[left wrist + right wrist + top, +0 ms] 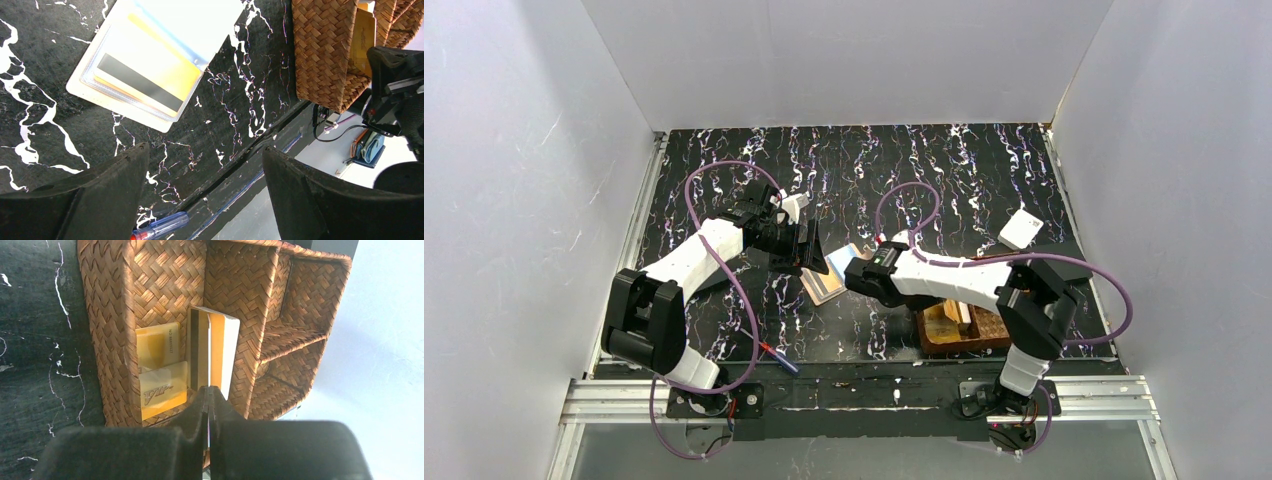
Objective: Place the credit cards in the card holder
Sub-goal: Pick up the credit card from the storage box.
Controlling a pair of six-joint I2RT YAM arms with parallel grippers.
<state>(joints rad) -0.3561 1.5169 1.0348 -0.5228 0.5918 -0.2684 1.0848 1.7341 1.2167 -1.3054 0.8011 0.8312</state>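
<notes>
An open card holder lies on the black, white-veined table (240,125), in it a yellow card with a black stripe. White walls all round. We see the left gripper (205,150) above it, fingers wide apart and empty. The right gripper (208,388) is squeezed closed at the foot of a striped card (215,347) in the woven basket (165,285). Whether it grips that card, we cannot tell. 2 gold cards (156,347) sit beside it, 1 reading "VIP".

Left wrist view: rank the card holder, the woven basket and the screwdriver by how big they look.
1. The card holder and the woven basket: similar, both cut off by the frame, so not ranked.
2. The screwdriver: clearly smallest.
</notes>
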